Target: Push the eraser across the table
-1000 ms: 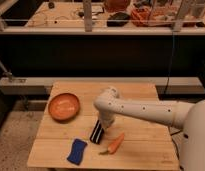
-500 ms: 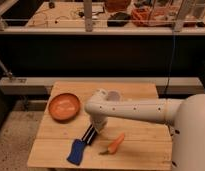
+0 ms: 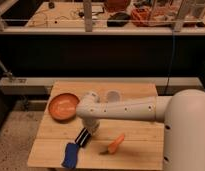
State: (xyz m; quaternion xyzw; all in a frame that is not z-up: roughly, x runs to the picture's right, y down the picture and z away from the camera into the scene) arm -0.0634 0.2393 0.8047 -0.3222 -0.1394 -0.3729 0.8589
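- Gripper (image 3: 91,127) low over the table (image 3: 141,145), fingers hidden behind the wrist; cannot tell.
- Eraser (image 3: 83,137) just below-left of it, long axis diagonal, lower end nearly touching blue sponge (image 3: 71,155).

White rounded arm (image 3: 131,107); hand (image 3: 91,131) beneath elbow.

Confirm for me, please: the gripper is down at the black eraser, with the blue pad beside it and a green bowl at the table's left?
Not quite: the bowl is orange, not green, as the camera view shows. The gripper is down at the eraser, the blue pad beside it, on the table.
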